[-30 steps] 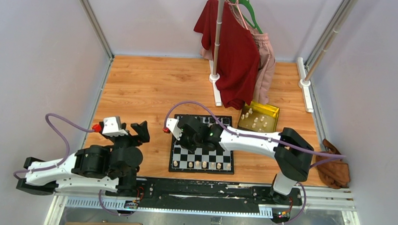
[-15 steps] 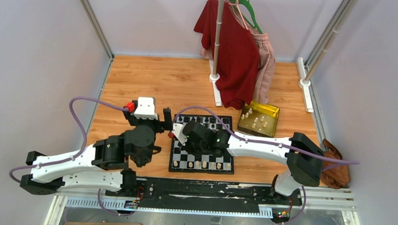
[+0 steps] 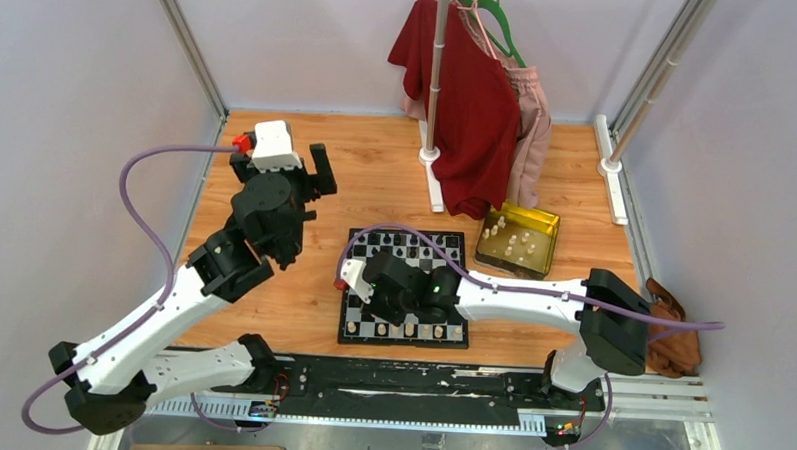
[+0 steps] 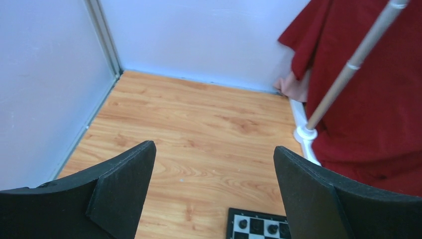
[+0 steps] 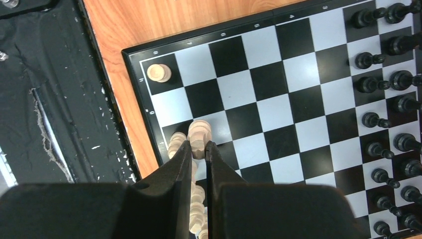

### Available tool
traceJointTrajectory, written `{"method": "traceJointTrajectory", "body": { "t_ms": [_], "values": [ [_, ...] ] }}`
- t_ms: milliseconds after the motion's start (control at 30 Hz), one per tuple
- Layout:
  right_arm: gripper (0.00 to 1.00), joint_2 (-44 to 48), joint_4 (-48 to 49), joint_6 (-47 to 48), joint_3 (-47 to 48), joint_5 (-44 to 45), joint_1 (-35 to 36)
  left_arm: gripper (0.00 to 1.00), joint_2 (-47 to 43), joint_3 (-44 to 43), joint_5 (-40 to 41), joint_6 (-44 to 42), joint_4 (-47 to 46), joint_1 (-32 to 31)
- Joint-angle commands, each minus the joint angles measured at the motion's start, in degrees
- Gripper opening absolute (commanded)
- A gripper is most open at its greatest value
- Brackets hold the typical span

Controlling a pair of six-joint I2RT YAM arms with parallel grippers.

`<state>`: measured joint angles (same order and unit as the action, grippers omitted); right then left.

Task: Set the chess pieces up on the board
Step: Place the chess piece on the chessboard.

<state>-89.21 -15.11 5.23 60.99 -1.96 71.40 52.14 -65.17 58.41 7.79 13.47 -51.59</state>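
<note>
While pinching pale chessman (image 5: 200, 133) in right gripper (image 5: 198, 147), hangs low over board (image 5: 278, 64), black chessmen (image 5: 378, 124) off to its side; holds left gripper (image 4: 213, 149) spread wide, empty.

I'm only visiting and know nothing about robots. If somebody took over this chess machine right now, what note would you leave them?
Left gripper: open, empty, high over bare wood left of the board.
Right gripper: shut on a pale piece, low over the board's near-left squares.
Done: black pieces line the far two rows; several pale pieces stand on the near row.
Left to do: place this piece, then the rest waiting in the gold tin.
</note>
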Motion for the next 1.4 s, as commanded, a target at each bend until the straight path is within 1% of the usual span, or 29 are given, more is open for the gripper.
{"method": "traceJointTrajectory", "body": {
  "t_ms": [0, 200, 300, 400, 533, 800, 1367],
  "values": [
    [0.0, 0.2, -2.2, 0.5, 1.6, 0.3, 2.4, 0.95, 2.8, -1.4, -11.1, 3.0, 1.5, 9.1],
    [0.0, -1.6, -3.0, 0.8, 3.4, 0.9, 4.4, 0.95, 5.6, 0.8, -20.6, 7.6, 2.4, 22.8],
    [0.0, -2.5, -3.3, 0.9, 4.3, 0.9, 5.1, 0.94, 6.1, 2.5, -23.2, 9.1, 2.1, 27.0],
    [0.0, -3.7, -3.3, 1.0, 4.9, 0.9, 5.6, 0.94, 6.5, 4.0, -24.2, 9.8, 1.7, 29.3],
    [0.0, -4.9, -3.3, 1.0, 5.4, 1.0, 5.9, 0.94, 6.5, 6.1, -24.9, 10.4, 1.0, 30.9],
    [0.0, -8.0, -2.8, 1.4, 6.1, 0.9, 5.8, 0.94, 5.0, 8.6, -25.0, 11.4, -0.1, 31.7],
    [0.0, -10.4, -2.3, 2.3, 6.4, 1.2, 5.8, 0.94, 4.2, 10.3, -25.6, 11.4, -1.4, 32.2]
  ]
}}
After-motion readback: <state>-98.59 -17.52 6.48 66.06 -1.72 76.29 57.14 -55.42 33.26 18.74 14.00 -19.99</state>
